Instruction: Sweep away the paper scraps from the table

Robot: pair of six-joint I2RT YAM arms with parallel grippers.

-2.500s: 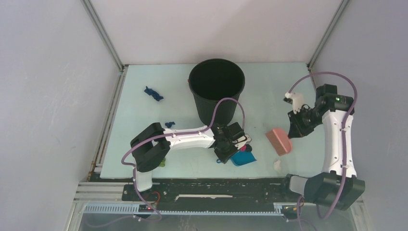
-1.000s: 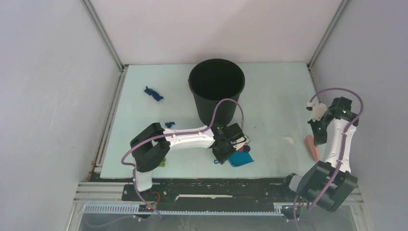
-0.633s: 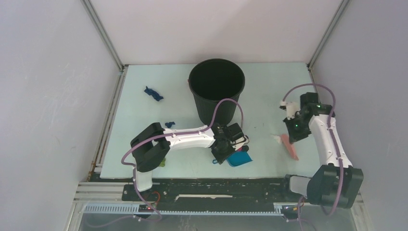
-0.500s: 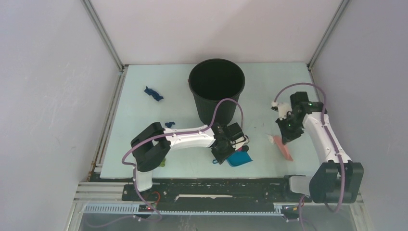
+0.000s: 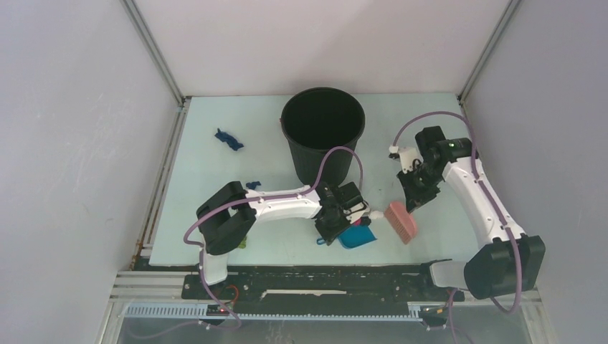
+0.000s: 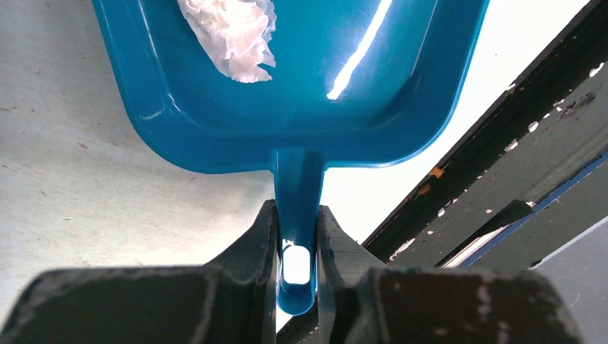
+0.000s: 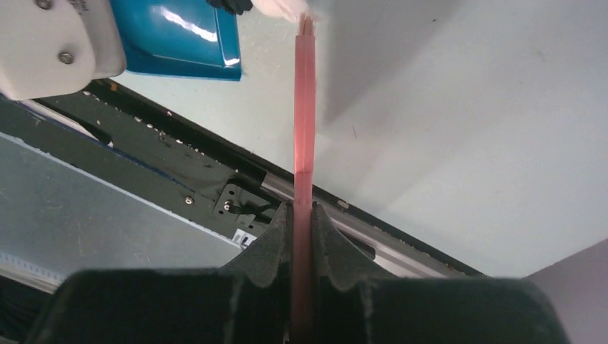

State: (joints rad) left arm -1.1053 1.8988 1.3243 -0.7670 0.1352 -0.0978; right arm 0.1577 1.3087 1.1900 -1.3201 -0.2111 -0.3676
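Observation:
My left gripper [image 5: 330, 229] is shut on the handle of the blue dustpan [image 5: 358, 236], which lies on the table [image 5: 401, 122] near its front edge. In the left wrist view my left gripper [image 6: 297, 215] pinches the handle, and a white paper scrap [image 6: 231, 29] lies in the dustpan [image 6: 315, 93]. My right gripper [image 5: 414, 196] is shut on the pink hand brush [image 5: 401, 221], just right of the dustpan. The right wrist view shows my right gripper [image 7: 302, 211] on the brush [image 7: 304, 107], with the white scrap [image 7: 287, 7] at its tip by the dustpan [image 7: 179, 36].
A black bucket [image 5: 323, 129] stands at the back middle. Dark blue scraps lie at the far left [image 5: 228, 139] and near the left arm [image 5: 252, 185]. A green scrap [image 5: 242, 244] peeks from under the left arm's base link.
My right arm has swung the pink brush from the table's right edge leftwards to the dustpan, pushing the white scrap along. The left arm and dustpan have barely moved.

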